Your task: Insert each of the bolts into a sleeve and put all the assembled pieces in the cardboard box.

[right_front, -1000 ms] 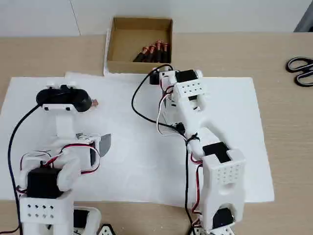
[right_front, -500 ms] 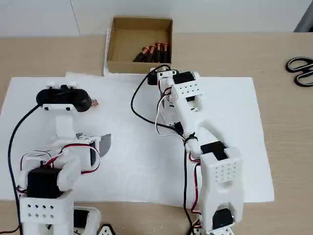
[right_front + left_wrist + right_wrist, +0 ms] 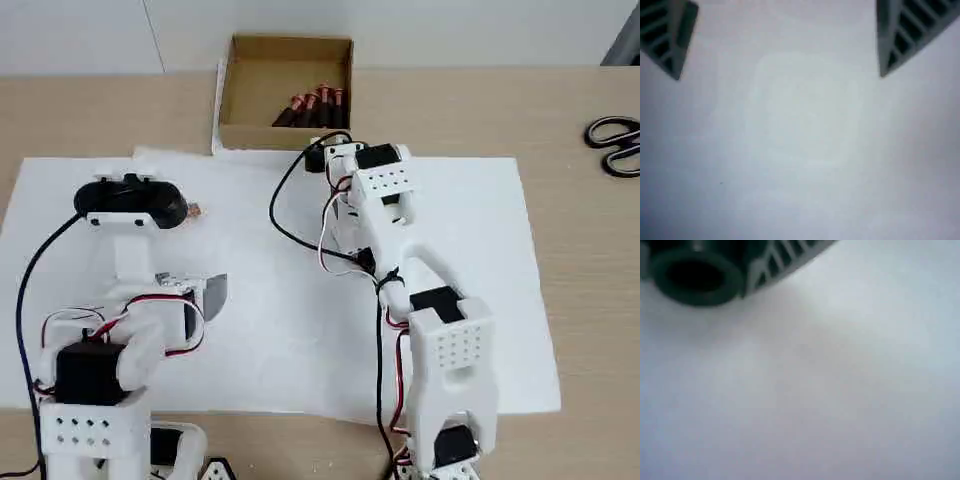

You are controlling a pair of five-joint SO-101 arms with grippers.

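Four assembled pieces (image 3: 315,108) lie side by side in the cardboard box (image 3: 262,85), dark sleeves with copper-red ends, tucked toward the corner nearest my right gripper (image 3: 338,158). The box stands on the table just past the paper's far edge. That gripper hangs low over the white paper sheet (image 3: 260,300), just short of the box's near wall. Spread or pressed together? I cannot tell from here. Right at its nose the right wrist view catches a dark ring (image 3: 695,277) with a round hole, hard against a ribbed part of the gripper, too blurred to name, and I cannot say whether it is held. Over to my left gripper (image 3: 780,74): fingers (image 3: 900,35) spread wide, both ribbed tips pointing down, plain paper between them, well away from the box. Black scissors (image 3: 615,145) sit on the wooden table (image 3: 560,110), off the paper, far out beyond my right gripper
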